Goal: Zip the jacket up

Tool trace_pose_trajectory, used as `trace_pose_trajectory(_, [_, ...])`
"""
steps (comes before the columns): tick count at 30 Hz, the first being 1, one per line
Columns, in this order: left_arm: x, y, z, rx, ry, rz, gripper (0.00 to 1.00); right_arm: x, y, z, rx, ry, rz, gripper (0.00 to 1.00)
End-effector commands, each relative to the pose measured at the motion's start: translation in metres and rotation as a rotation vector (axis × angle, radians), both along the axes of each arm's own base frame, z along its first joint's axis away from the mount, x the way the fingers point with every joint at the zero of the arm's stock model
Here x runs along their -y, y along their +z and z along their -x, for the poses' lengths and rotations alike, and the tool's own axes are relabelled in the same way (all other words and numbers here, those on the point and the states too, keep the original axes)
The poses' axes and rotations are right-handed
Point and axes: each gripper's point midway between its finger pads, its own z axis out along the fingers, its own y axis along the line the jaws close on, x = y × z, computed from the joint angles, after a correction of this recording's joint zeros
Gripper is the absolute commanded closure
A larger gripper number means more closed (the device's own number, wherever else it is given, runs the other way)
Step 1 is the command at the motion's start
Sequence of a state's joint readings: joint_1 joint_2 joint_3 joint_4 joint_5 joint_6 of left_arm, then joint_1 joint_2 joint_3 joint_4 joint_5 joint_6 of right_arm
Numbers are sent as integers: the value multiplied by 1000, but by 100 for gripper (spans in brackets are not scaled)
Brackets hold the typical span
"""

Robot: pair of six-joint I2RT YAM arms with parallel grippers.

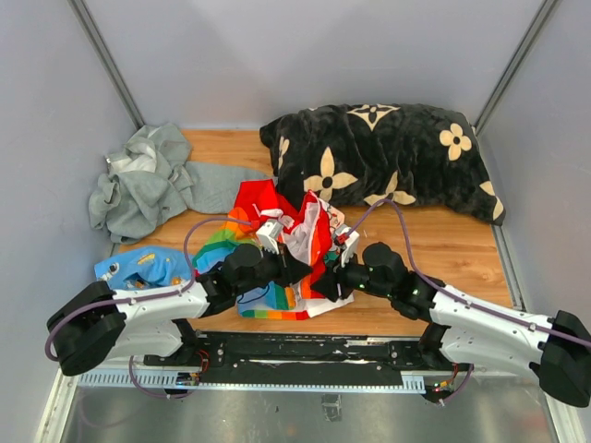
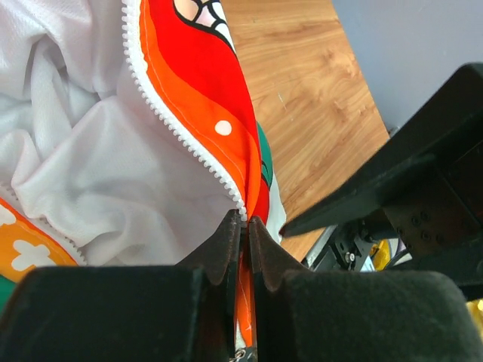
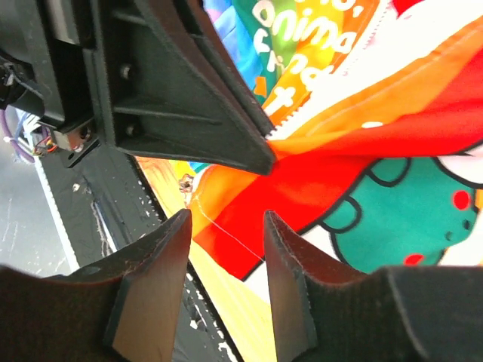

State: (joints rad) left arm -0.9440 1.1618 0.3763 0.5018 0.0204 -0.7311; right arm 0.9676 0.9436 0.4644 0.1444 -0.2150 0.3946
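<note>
The jacket is red with rainbow stripes and a white cartoon panel, and it lies crumpled on the wood between both arms. My left gripper is shut on the jacket's red-orange front edge, right at the white zipper teeth; white lining shows to the left. My right gripper is open just over the jacket's red bottom corner, close beside the left gripper's black fingers. In the top view the two grippers nearly meet over the jacket.
A black pillow with cream flowers lies at the back right. A grey hooded sweatshirt lies at the back left and a small light-blue garment at the near left. A black rail runs along the table's near edge.
</note>
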Motion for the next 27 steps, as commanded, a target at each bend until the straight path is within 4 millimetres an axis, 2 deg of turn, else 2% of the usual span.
trace_pose_trajectory(1, [-6, 13, -2, 71, 9, 34, 92, 13, -9, -4, 16, -76, 31, 51])
trace_pose_trajectory(8, [-5, 11, -2, 39, 24, 57, 91, 4, -16, -5, -49, -111, -38, 32])
trace_pose_trajectory(14, [0, -1, -9, -21, 95, 45, 87, -3, -22, -5, -97, -129, -66, 16])
trace_pose_trajectory(19, [8, -8, -14, -49, 141, 33, 87, -2, -33, -9, -129, -168, -38, 17])
trace_pose_trajectory(27, [15, -10, -15, -54, 178, 28, 85, -3, -44, -13, -145, -195, -28, 29])
